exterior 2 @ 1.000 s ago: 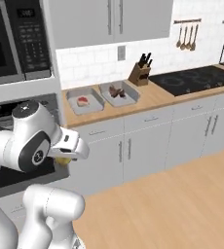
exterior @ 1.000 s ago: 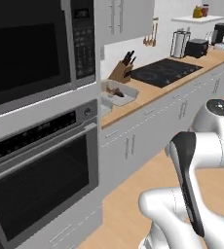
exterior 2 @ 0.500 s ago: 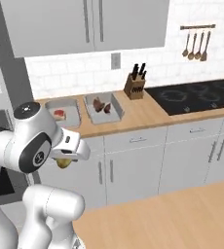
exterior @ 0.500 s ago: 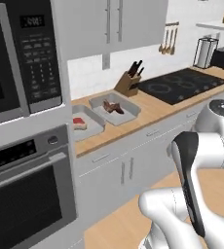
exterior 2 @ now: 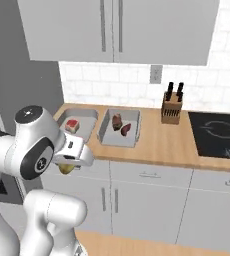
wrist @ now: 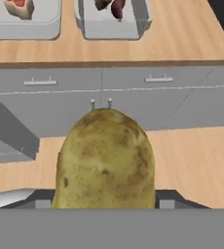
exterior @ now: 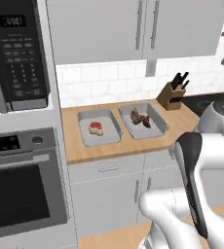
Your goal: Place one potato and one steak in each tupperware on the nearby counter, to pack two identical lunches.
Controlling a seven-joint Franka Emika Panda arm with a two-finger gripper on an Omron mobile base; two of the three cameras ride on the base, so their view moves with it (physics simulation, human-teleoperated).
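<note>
Right now the gripper [exterior 2: 65,167], low at the left of the right base view, is closed around a potato [wrist: 104,160] that bulks large at the bottom centre of the hand view. Two grey tupperware trays sit side by side on the wooden counter [exterior: 182,121], mid-frame in the left base view. The left tray [exterior: 100,128] holds a red steak [exterior: 96,127]. The right tray [exterior: 144,121] holds a dark steak [exterior 2: 117,121] and a second brownish piece [exterior 2: 126,129] beside it. A knife block [exterior: 172,92] stands further right, near the black cooktop [exterior 2: 217,134].
</note>
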